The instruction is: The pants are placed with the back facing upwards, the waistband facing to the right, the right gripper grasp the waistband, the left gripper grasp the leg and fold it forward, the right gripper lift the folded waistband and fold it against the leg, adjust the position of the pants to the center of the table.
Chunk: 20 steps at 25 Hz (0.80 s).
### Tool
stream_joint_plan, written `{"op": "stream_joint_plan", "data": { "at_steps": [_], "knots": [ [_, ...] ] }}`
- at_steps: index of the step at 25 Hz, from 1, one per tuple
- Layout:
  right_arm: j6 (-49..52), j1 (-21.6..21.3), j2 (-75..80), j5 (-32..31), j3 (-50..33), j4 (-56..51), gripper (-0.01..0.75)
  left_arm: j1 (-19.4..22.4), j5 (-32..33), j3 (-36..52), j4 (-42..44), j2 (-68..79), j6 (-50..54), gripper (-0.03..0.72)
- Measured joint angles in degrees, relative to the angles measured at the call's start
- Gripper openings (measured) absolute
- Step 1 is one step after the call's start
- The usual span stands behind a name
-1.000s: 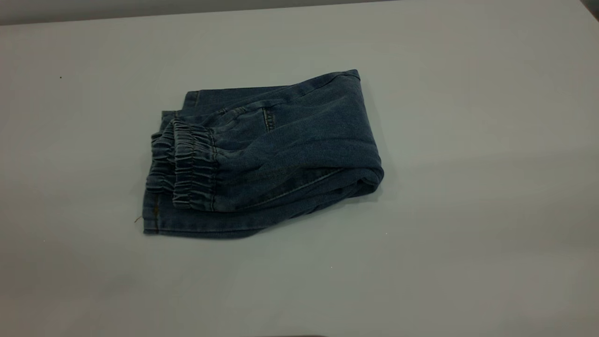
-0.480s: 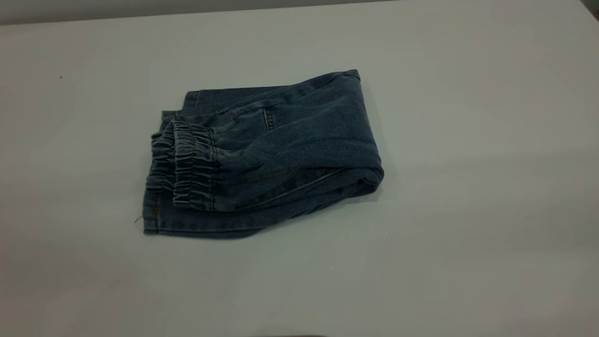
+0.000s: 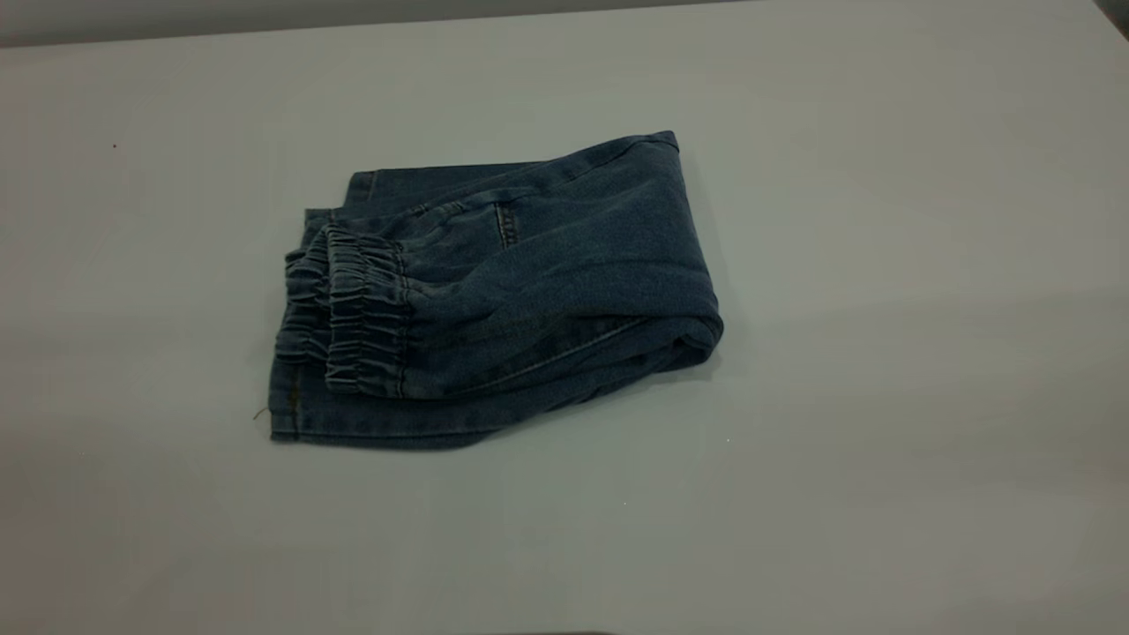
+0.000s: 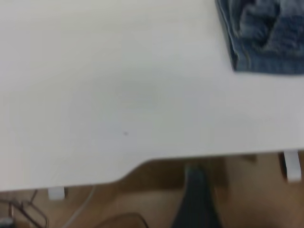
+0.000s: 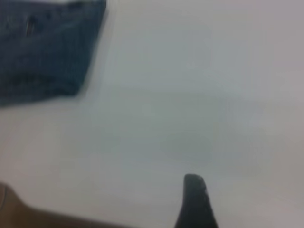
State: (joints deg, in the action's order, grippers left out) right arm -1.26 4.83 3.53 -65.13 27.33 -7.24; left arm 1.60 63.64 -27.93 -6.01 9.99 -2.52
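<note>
The pants point(image 3: 529, 273) lie folded into a compact blue denim bundle near the middle of the table point(image 3: 882, 370). The gathered elastic waistband point(image 3: 353, 309) rests on top at the bundle's left end, over the leg layers whose hem point(image 3: 370, 434) shows below it. No print is visible. Neither arm appears in the exterior view. In the left wrist view the left gripper point(image 4: 197, 199) hangs beyond the table's edge, far from the pants point(image 4: 266, 42). The right wrist view has the right gripper point(image 5: 195, 202) above bare tabletop, well apart from the pants point(image 5: 47, 52).
The table edge point(image 4: 142, 165) crosses the left wrist view, with brown floor, cables point(image 4: 28, 213) and white brackets point(image 4: 292, 166) beyond it. Bare tabletop surrounds the bundle on all sides.
</note>
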Motion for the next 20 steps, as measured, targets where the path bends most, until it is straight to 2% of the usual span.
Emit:
{"op": "stream_joint_plan", "data": {
  "at_steps": [8, 20],
  "knots": [
    [0.0, -0.2, -4.1, -0.7, 0.0, 0.0, 0.433, 0.1, 0.4, 0.0, 0.0, -10.1, 0.0, 0.496],
    [0.0, -0.2, -4.1, -0.7, 0.0, 0.0, 0.433, 0.1, 0.6, 0.0, 0.0, -11.0, 0.0, 0.496]
  ]
}}
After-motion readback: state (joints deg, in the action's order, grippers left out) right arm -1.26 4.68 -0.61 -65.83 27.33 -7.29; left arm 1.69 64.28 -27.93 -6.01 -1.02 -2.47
